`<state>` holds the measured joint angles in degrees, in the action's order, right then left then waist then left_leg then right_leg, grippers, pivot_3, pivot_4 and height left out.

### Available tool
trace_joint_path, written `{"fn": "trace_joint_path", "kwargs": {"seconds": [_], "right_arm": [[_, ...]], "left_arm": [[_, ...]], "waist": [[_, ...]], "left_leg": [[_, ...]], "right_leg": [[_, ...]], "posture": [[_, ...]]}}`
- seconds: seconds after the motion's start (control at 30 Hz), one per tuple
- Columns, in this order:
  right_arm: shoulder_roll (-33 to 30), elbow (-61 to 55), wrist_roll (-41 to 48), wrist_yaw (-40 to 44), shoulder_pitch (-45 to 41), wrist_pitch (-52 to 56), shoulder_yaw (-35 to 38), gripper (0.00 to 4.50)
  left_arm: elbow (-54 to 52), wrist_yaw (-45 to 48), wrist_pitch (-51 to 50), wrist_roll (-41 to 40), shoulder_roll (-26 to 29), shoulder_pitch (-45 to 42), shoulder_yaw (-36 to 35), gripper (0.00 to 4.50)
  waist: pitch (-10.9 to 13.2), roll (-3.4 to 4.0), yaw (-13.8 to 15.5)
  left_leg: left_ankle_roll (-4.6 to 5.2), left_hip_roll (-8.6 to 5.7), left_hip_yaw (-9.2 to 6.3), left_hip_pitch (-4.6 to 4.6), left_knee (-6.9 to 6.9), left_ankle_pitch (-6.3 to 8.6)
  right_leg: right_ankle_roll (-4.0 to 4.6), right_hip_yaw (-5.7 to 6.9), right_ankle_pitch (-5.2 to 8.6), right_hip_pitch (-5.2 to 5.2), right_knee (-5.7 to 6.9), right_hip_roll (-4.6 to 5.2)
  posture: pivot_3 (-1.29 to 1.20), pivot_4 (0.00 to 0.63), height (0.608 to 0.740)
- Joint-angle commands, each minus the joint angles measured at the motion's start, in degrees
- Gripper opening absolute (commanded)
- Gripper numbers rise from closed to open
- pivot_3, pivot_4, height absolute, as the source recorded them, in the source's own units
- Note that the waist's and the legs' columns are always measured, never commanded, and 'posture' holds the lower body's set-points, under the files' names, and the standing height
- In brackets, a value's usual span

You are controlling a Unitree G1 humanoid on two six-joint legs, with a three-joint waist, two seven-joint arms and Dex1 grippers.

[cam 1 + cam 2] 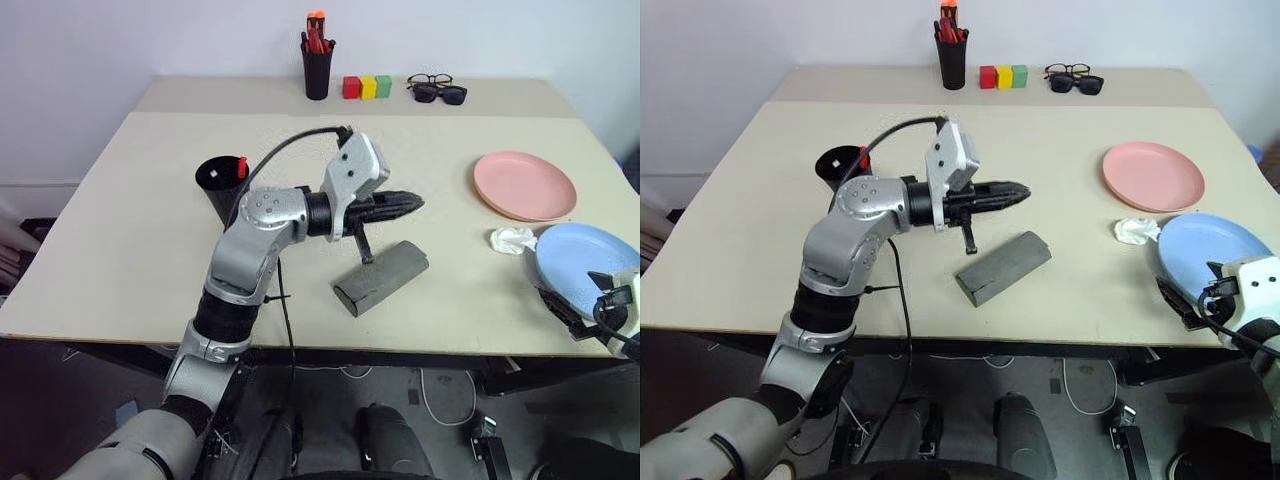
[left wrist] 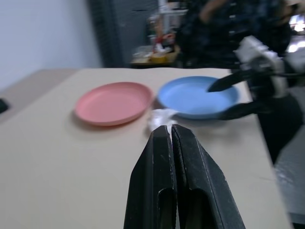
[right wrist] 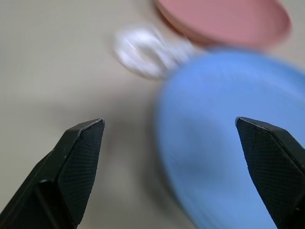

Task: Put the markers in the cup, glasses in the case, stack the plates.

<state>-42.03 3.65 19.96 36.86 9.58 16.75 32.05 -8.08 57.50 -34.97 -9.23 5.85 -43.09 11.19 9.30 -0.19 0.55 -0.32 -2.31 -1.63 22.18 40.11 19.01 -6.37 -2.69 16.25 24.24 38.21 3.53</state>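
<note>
A: While the right end effector [image 3: 169,167] is hanging spread wide, is the light blue plate [image 3: 228,138] lying between its fingers on the desk [image 1: 130,240]?
B: Yes; stiff, light, probably slippery — I'd be pinching its near rim. The left end effector [image 2: 170,136] is sitting pressed together, empty

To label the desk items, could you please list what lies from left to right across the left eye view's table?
Cup → pen holder → blocks → case → two pairs of glasses → pink plate → blue plate.
</note>
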Motion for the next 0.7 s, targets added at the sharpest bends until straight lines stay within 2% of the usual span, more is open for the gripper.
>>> {"fn": "trace_joint_path", "kwargs": {"seconds": [0.03,0.23,0.33,0.43,0.5,0.53,0.67,0.7], "right_arm": [[-1.48,5.34,-2.21,0.49,-3.15,-3.56,-1.40,4.50],[-2.24,11.95,-3.41,2.56,-7.04,-5.66,-4.05,4.50],[-2.35,14.37,-3.62,3.07,-8.83,-5.96,-4.83,4.50],[-2.22,16.43,-3.02,2.99,-11.06,-4.92,-4.99,3.66],[-2.18,16.51,-3.00,3.06,-11.63,-4.88,-5.29,2.72],[-2.15,16.51,-3.18,2.86,-11.81,-5.08,-5.38,2.07],[-2.49,15.67,-4.64,1.02,-11.81,-6.52,-5.75,0.17],[-2.64,15.36,-5.40,-0.16,-12.03,-7.11,-5.75,0.17]], "left_arm": [[-0.93,3.12,1.72,-2.99,2.39,0.14,2.19,1.41],[-2.73,6.30,2.91,-5.12,8.65,1.93,4.88,4.48],[-3.43,7.32,3.90,-5.02,11.13,2.79,6.35,4.48],[-3.15,7.42,5.67,-4.53,12.76,3.17,6.98,4.50],[-2.21,6.74,7.25,-4.07,13.25,3.04,6.83,4.50],[-1.85,6.36,7.50,-4.12,13.34,2.94,6.68,4.50],[-1.41,5.45,8.00,-4.66,13.61,2.86,6.60,4.50],[-1.37,5.27,8.29,-4.65,13.69,3.05,6.63,4.50]], "waist": [[-0.02,0.03,-0.20],[-0.10,0.16,-0.40],[-0.11,0.15,-0.44],[-0.11,0.15,-0.58],[-0.11,0.15,-0.53],[-0.11,0.15,-0.52],[-0.12,0.15,-0.28],[-0.12,0.15,-0.28]], "left_leg": [[0.00,0.00,0.00,0.00,-0.01,0.00],[0.00,0.01,0.01,-0.01,-0.02,0.00],[0.00,0.01,0.00,-0.01,-0.02,0.00],[0.00,0.01,0.00,-0.02,0.00,0.00],[0.00,0.01,-0.01,-0.02,0.00,0.00],[0.00,0.01,-0.02,-0.02,0.00,0.00],[0.01,0.00,-0.01,-0.01,0.00,0.00],[0.01,0.00,-0.02,-0.01,0.00,0.01]], "right_leg": [[0.00,0.00,0.00,0.01,0.00,-0.02],[0.00,0.00,0.00,0.00,-0.01,-0.04],[0.00,0.00,0.00,-0.01,-0.01,-0.04],[0.00,0.00,0.00,-0.04,-0.03,-0.03],[0.00,0.00,0.00,-0.04,-0.03,-0.02],[0.00,0.00,0.00,-0.04,-0.03,-0.01],[0.00,0.01,0.00,-0.05,-0.04,-0.01],[0.00,0.01,0.00,-0.05,-0.04,-0.01]], "posture": [[0.00,0.150,0.740],[0.00,0.150,0.740],[0.00,0.150,0.740],[0.00,0.150,0.740],[0.00,0.150,0.740],[0.00,0.150,0.740],[0.00,0.150,0.740],[0.00,0.150,0.740]]}}
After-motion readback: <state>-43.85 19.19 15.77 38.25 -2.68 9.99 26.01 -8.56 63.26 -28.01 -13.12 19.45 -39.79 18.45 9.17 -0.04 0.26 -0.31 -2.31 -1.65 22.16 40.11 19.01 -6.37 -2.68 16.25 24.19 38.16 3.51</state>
